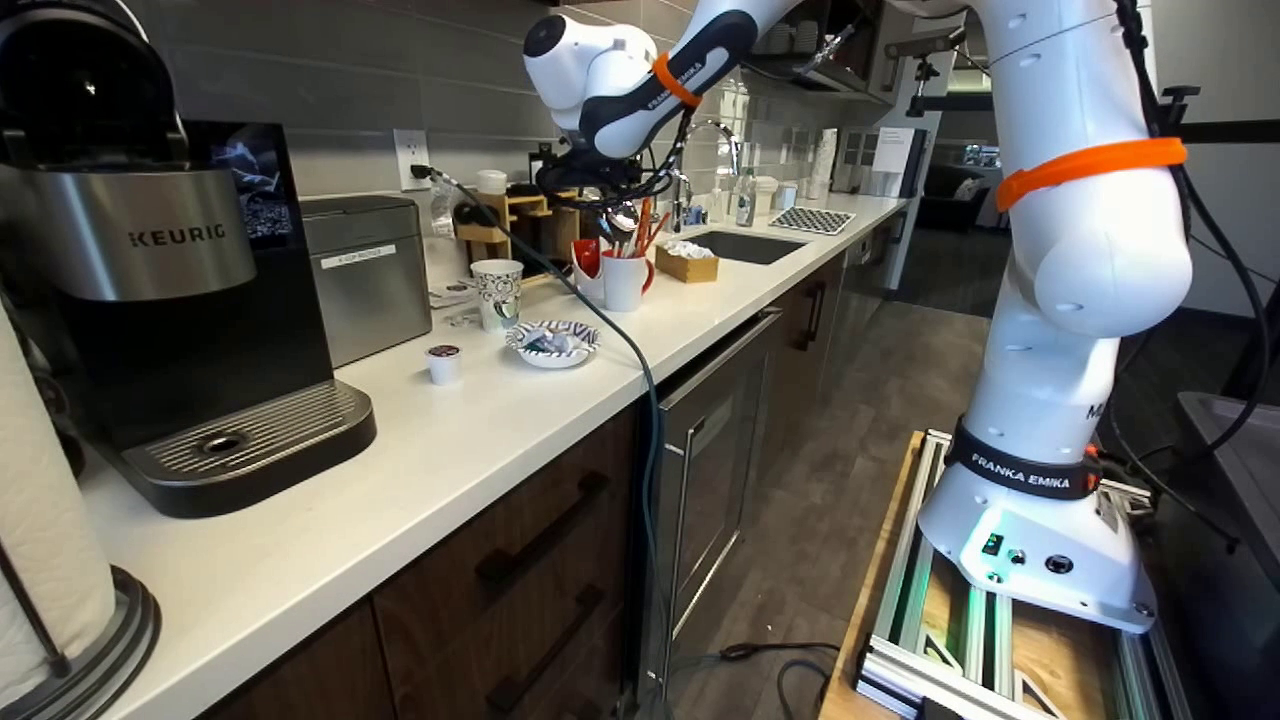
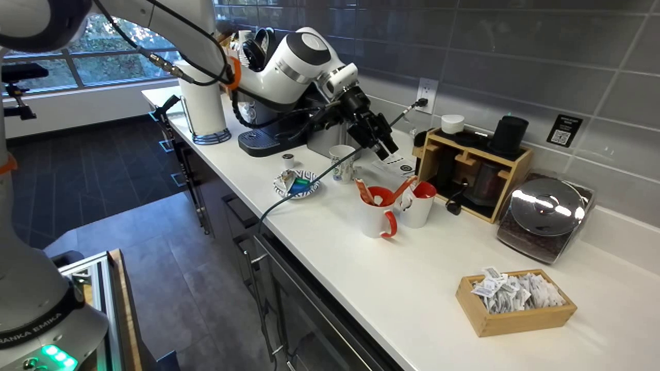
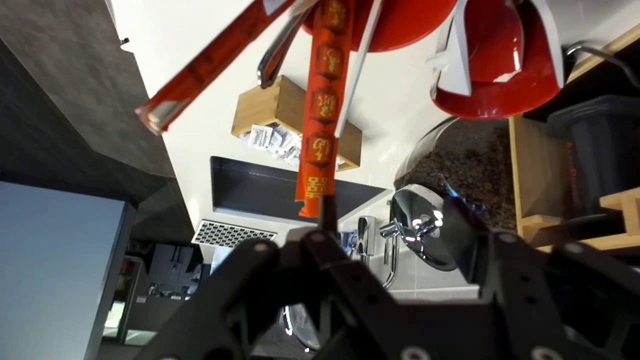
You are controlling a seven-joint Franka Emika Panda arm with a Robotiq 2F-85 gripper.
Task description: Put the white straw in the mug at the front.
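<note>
Nearest, the gripper (image 3: pixel 395 222) gapes wide and empty near a red printed wrapper (image 3: pixel 325 112).

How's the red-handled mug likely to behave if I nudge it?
The mug looks like smooth ceramic, so it's probably rigid and breakable. The wrapped sticks poke well above its rim, so they may sway or shift when pushed.

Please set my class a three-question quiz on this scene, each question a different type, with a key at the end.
1. Multiple choice: inside, the front mug is (a) green, (b) red, (c) black.
2. True or false: the wrist view shows the hand open.
3. Fill in: the wooden box on the counter holds small paper ____.

Key: 1 b; 2 true; 3 packets.
</note>
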